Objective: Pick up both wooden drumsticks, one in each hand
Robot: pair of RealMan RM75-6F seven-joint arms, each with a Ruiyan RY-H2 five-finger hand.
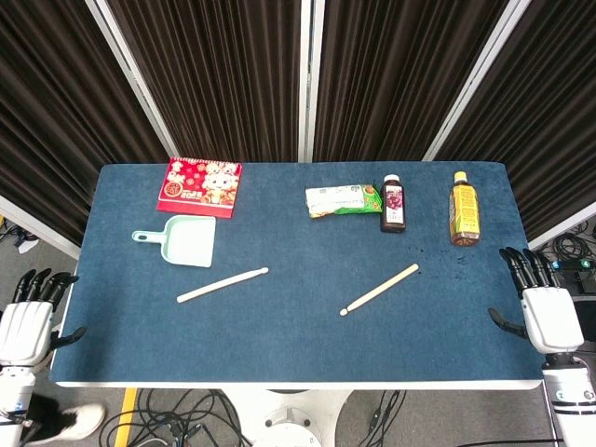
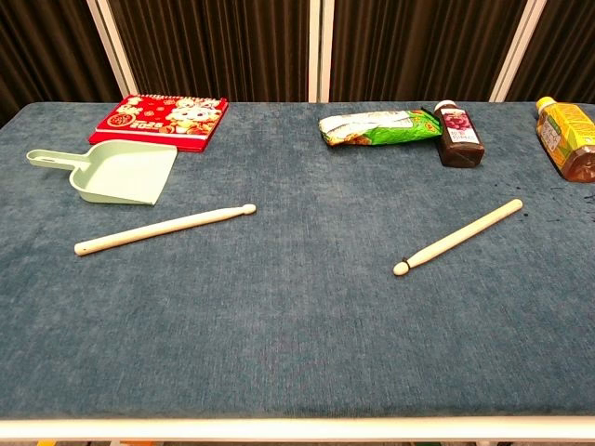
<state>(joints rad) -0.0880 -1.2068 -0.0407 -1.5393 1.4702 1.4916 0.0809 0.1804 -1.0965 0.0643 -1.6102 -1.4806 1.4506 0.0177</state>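
Your chest view misses both hands entirely. It crops the yellow-capped bottle point(image 2: 569, 139) at its right edge. Up top, your left hand point(image 1: 26, 321) runs off the frame's left side, and the red box point(image 1: 200, 185) print's too small to read.

Apart from "2025" on the red box in the chest view, no text, brand, number or sign is legible in either view. The flat red rectangular box point(image 1: 200, 186) point(image 2: 160, 120) at the table's 11 o'clock carries gold and white cartoon artwork with other characters too small to read. The green and white plastic snack packet point(image 1: 343, 200) point(image 2: 379, 126) at 12 o'clock, the small dark bottle with a purple label point(image 1: 393, 205) point(image 2: 459, 135) just beside it, and the amber bottle with a yellow label point(image 1: 465, 209) point(image 2: 569, 139) at 2 o'clock all bear printing that is blurred beyond reading.
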